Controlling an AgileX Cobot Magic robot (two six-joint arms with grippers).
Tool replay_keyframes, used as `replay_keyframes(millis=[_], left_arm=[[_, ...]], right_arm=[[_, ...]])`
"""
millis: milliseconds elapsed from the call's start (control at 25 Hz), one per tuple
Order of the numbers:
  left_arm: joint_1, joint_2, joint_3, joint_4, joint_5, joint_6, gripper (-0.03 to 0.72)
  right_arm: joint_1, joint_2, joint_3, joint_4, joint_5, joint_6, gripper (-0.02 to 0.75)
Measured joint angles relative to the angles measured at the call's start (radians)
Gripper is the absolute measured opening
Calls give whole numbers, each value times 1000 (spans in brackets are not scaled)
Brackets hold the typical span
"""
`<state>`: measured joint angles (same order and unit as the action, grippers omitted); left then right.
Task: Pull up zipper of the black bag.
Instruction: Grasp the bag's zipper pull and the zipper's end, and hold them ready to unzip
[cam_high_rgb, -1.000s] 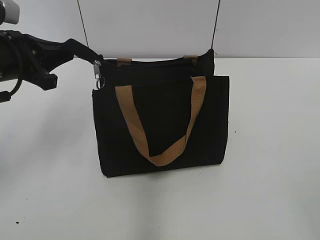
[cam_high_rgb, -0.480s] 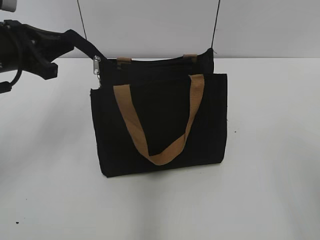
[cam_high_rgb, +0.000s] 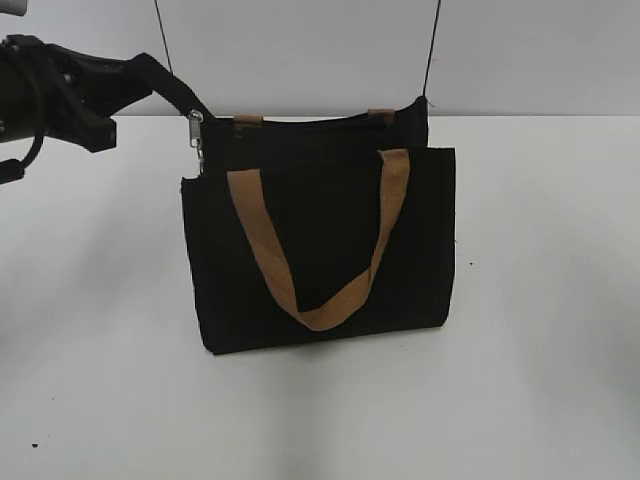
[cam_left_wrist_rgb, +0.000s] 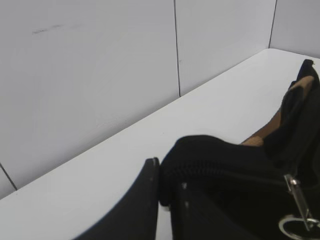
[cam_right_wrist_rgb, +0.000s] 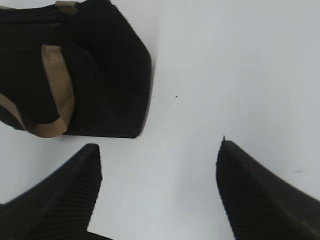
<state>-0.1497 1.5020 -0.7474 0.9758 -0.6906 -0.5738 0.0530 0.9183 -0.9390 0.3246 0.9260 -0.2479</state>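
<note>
Silver metal zipper slider (cam_high_rgb: 195, 128) sits at the left end of the rectangular black fabric bag's (cam_high_rgb: 320, 250) left-right zip track, just right of the left gripper (cam_left_wrist_rgb: 165, 192), which pinches the bag's left corner, while the spread right gripper (cam_right_wrist_rgb: 157, 165) hovers apart.

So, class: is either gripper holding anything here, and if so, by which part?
The left gripper is shut on the black bag, pinching the fabric tail at the zip track's end, beside the zipper. The right gripper is open, holding nothing.
</note>
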Motion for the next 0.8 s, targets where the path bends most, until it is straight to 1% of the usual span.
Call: replay_keyframes(millis=[80,160,440,520,600,680,800], left_arm=[[0,0,0,1,-3,-1,34],[0,0,0,1,-5,-2,34],[0,0,0,2,-7,-4,34],[0,0,0,2,-7,-4,34],[0,0,0,2,-9,-4,34],[0,0,0,2,-9,-4,34],[0,0,0,4,-10,-4,34]], right_arm=[[72,63,-41,-9,1,32,546],[165,133,-81,-41,1,104,546],[528,394,-257,-263,-5,369,546],[602,469,-329,-303,-12,438,542],[656,549,-399,-325,-21,492,519],[699,619,-475,-325,-28,535,476],[740,718,-576,-325,-33,582,412]])
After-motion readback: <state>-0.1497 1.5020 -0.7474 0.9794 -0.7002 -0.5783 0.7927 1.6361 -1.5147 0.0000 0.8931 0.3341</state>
